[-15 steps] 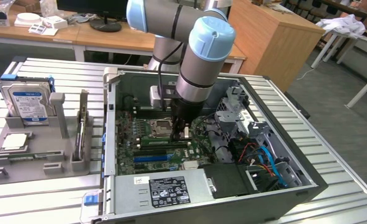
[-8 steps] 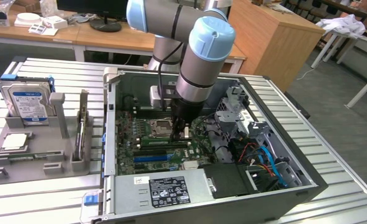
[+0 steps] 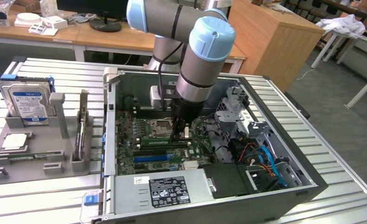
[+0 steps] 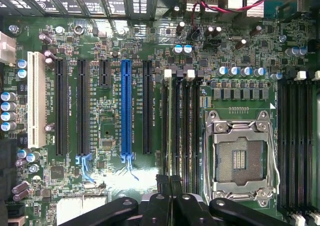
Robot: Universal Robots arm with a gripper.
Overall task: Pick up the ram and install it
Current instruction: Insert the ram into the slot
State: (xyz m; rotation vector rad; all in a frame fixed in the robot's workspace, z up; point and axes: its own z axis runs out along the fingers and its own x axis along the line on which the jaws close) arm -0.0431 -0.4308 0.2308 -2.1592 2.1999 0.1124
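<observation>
Fingers (image 4: 163, 182) shut tight above the memory slots (image 4: 182, 131), hold unclear; an off-line push could damage a slot.

**What the arm keeps out of sight**

In the exterior view, the grey robot arm with pale blue joint caps (image 3: 199, 51) runs out past the top edge. Its wrist covers most of the black gripper (image 3: 184, 134) and the middle of the large green motherboard (image 3: 146, 158).

In the wrist view the black fingers (image 4: 176, 183) sit close together and are cut off by the picture's edge. Whether anything thin is pinched between them, I cannot tell.

Some of the long black memory slots (image 4: 295, 146) also run behind the gripper.

The print on the silver, blue-labelled hard drive (image 3: 24, 100) and on the black power-supply label (image 3: 169, 190) is too small to read.

The dark metal computer case (image 3: 264, 205) loses its near corner to the bottom edge.
</observation>
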